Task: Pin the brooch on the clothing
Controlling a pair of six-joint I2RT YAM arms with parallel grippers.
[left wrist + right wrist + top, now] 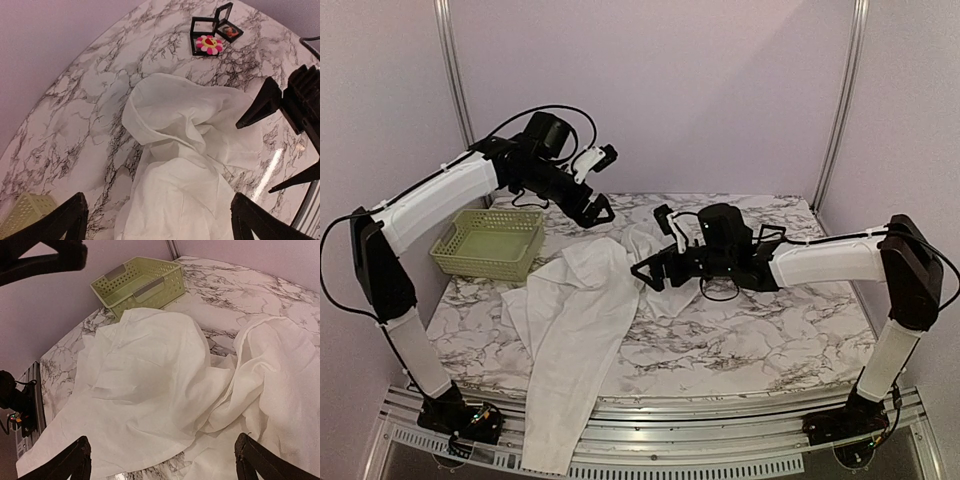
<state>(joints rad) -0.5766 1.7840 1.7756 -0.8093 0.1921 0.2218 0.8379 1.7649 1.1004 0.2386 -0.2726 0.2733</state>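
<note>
The crumpled thin white shirt lies on the marble table beneath the left gripper and right gripper, both spread wide and empty; the pink flower brooch sits apart from the shirt.

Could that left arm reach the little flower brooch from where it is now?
Probably yes. The brooch lies uncovered in its open box, past the shirt, and the left gripper is open with nothing between.
</note>
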